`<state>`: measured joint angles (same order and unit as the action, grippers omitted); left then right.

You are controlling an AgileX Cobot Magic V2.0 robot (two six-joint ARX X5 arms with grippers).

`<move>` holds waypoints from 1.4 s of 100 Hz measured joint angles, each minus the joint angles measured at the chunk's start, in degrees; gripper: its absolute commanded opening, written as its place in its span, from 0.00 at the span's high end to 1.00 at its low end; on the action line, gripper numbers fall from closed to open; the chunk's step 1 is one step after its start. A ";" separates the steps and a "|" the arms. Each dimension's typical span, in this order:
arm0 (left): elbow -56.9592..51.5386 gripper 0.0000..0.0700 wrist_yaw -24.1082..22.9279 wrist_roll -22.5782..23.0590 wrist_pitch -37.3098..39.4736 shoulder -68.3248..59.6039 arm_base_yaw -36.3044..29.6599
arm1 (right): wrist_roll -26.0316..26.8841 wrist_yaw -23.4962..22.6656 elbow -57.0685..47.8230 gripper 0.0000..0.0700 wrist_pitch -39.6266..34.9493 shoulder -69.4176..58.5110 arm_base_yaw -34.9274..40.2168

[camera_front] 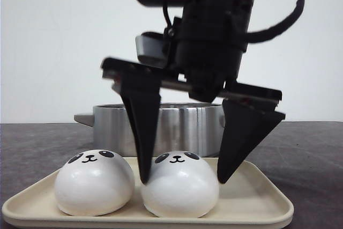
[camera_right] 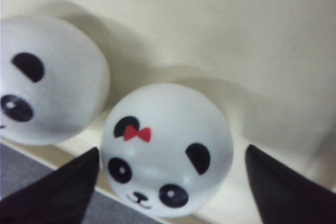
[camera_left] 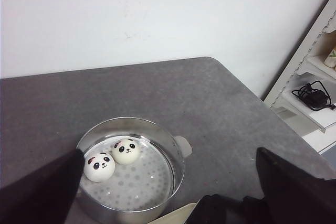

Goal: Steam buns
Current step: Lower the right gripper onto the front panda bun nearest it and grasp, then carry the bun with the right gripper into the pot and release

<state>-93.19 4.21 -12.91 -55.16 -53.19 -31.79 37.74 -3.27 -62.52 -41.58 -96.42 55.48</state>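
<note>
Two panda buns lie on a cream tray [camera_front: 257,202]: one at the left [camera_front: 94,183], one at the right [camera_front: 179,186]. My right gripper [camera_front: 183,178] is open, its black fingers straddling the right bun, tips down near the tray. In the right wrist view this bun [camera_right: 165,150] has a red bow and sits between the fingers of the right gripper [camera_right: 171,149]; the other bun [camera_right: 47,82] is beside it. Two more buns [camera_left: 99,166] [camera_left: 126,151] lie inside the steel steamer pot [camera_left: 177,167]. My left gripper [camera_left: 169,152] is open, high above the pot.
The steamer pot [camera_front: 182,127] stands right behind the tray on the grey table [camera_left: 220,103]. The table's right edge borders a white shelf unit holding a black cable [camera_left: 314,95]. A white wall [camera_left: 157,14] lies behind.
</note>
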 measured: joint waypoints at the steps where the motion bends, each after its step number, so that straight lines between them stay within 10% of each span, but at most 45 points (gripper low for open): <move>1: 0.00 0.11 0.00 0.00 -0.02 0.00 0.00 | 0.00 0.02 0.00 0.41 0.00 -0.07 0.00; 17: 0.00 0.11 0.00 0.00 -0.28 0.00 0.00 | 0.00 0.00 0.00 1.00 0.24 -0.48 0.00; 62: 0.00 0.11 0.00 0.02 -0.52 0.00 0.00 | -1.75 1.07 -6.40 0.99 -2.16 10.38 2.78; 95: -0.02 0.11 -0.04 0.02 0.52 -0.87 -0.02 | -8.98 11.41 -25.53 0.99 -1.20 16.59 -2.43; 140: 0.00 0.11 -0.09 0.04 0.52 -2.73 -0.02 | -19.06 4.44 -26.69 0.99 -1.25 -3.74 -18.56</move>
<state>-93.19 4.12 -12.86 -54.63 -55.92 -31.81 18.68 1.17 -89.21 -42.83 -100.16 36.93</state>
